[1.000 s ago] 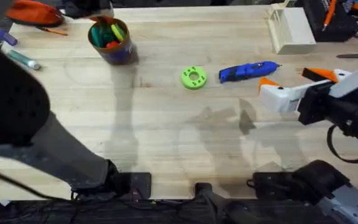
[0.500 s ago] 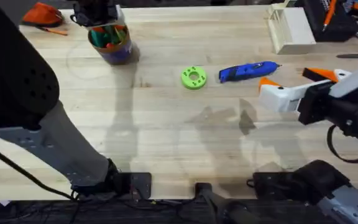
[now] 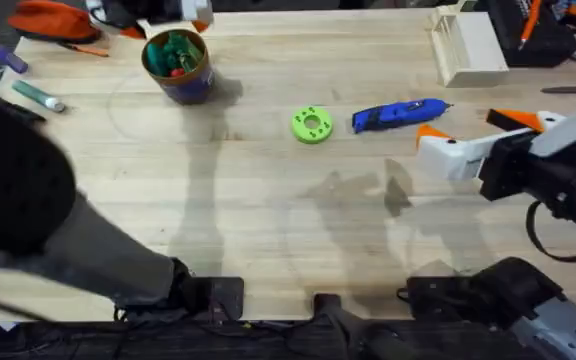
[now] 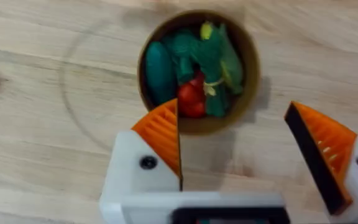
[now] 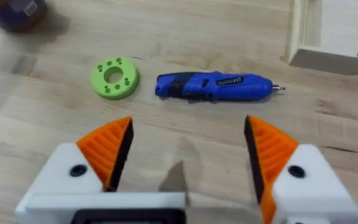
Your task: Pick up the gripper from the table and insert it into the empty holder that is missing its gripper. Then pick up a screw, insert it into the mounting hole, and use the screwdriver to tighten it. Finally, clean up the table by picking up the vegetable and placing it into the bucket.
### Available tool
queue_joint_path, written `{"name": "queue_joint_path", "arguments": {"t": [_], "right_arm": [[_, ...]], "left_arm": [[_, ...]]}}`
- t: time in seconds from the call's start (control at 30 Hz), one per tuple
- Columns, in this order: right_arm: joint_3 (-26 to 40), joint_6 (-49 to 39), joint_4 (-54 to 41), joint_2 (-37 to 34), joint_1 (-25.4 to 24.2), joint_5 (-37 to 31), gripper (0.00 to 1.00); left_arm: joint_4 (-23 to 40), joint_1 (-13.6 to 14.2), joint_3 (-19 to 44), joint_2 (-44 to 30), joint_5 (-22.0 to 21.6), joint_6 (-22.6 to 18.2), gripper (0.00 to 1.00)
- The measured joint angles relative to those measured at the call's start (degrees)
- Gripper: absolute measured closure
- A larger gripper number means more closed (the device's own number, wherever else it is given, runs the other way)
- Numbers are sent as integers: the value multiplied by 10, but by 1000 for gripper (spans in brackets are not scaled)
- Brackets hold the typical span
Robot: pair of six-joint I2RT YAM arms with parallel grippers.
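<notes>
My left claw (image 4: 235, 146) hangs empty with its orange ribbed fingers spread wide just above the short round blue-sided bucket (image 4: 197, 68), where the slim dark green toy vegetable (image 4: 159, 73) lies among the coloured toys.

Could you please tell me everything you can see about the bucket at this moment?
The bucket is a short round can with a dark blue-purple side and a yellow-gold rim, standing upright on the pale wooden table at its far left. It holds green toy vegetables and a red piece, heaped together. The left claw hangs open above it, touching nothing. A faint ring mark on the wood curves around the can's base.
</notes>
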State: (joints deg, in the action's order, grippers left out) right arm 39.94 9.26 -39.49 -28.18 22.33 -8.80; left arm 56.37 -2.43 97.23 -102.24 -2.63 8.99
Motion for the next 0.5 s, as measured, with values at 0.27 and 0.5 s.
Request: {"name": "queue_joint_path", "arguments": {"t": [0.27, 0.5], "right_arm": [[0, 0, -3, 0, 0, 0, 9], [0, 0, -3, 0, 0, 0, 9]], "left_arm": [[55, 51, -7, 135, -4, 0, 15], [58, 137, -113, 283, -17, 12, 14]]}}
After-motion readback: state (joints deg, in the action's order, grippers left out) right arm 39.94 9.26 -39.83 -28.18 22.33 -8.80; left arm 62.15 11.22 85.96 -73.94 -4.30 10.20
